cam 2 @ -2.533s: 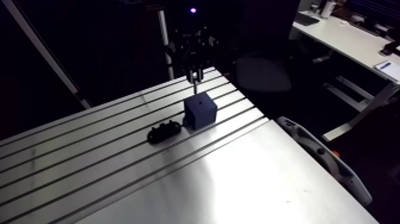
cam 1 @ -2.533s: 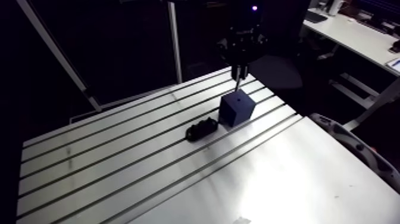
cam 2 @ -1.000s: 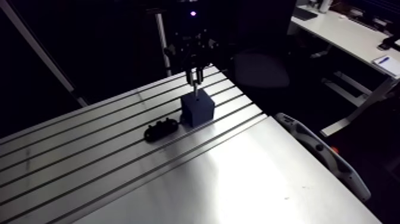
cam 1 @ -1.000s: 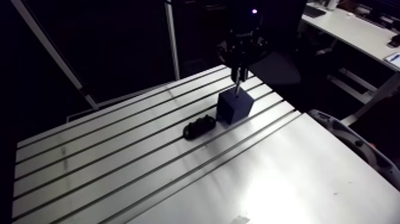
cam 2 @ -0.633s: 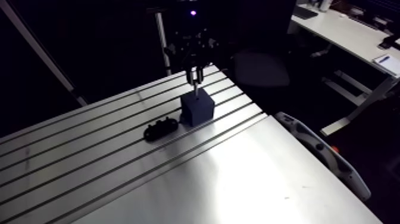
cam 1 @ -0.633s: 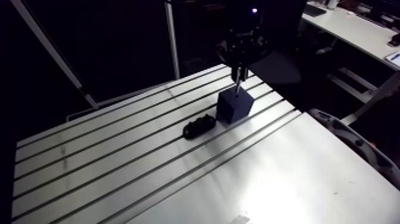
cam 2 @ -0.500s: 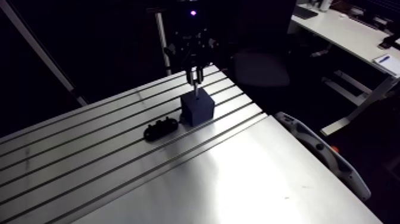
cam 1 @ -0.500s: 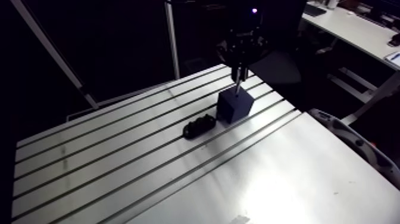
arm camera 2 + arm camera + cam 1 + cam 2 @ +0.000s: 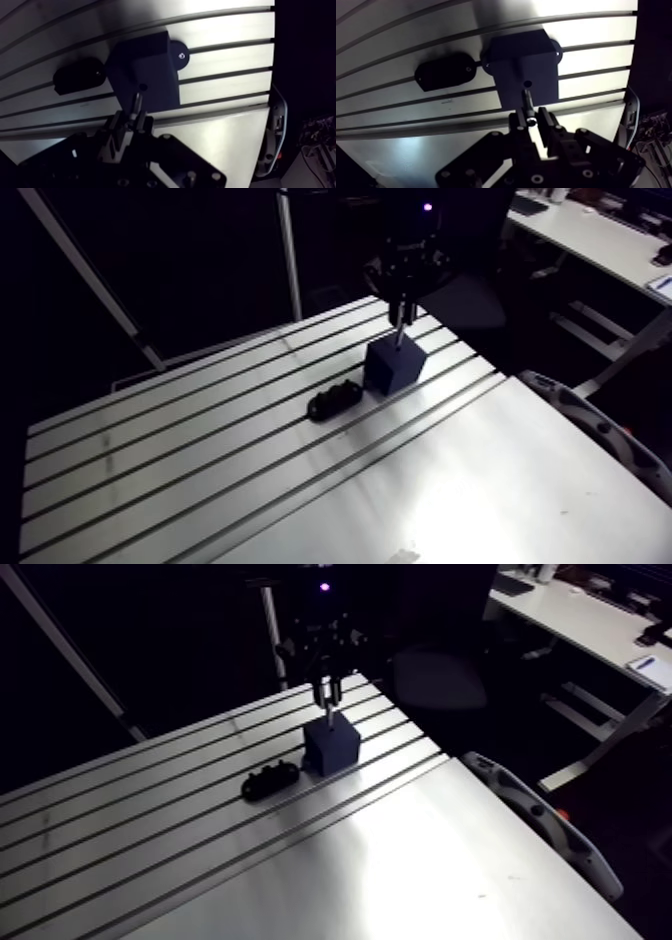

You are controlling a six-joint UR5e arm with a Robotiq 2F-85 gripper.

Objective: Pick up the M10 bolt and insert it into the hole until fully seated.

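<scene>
A dark blue block [image 9: 395, 366] stands on the slotted table [image 9: 200, 448] with a small round hole [image 9: 527, 83] in its top face. My gripper [image 9: 534, 121] hangs right above the block, shut on a thin metal bolt [image 9: 527, 102]. The bolt points straight down and its tip sits at the hole's edge. In the arm view the bolt [image 9: 328, 709] reaches from the fingers down to the block's top. How deep the tip goes I cannot see.
A flat black oval holder [image 9: 335, 400] lies on the table just beside the block [image 9: 443, 71]. A grey curved part [image 9: 600, 438] sits off the table's right edge. Long slots run across the aluminium surface.
Since the earliest frames the gripper came down with the bolt until its tip met the block's top. In the last frames nothing visibly moves.
</scene>
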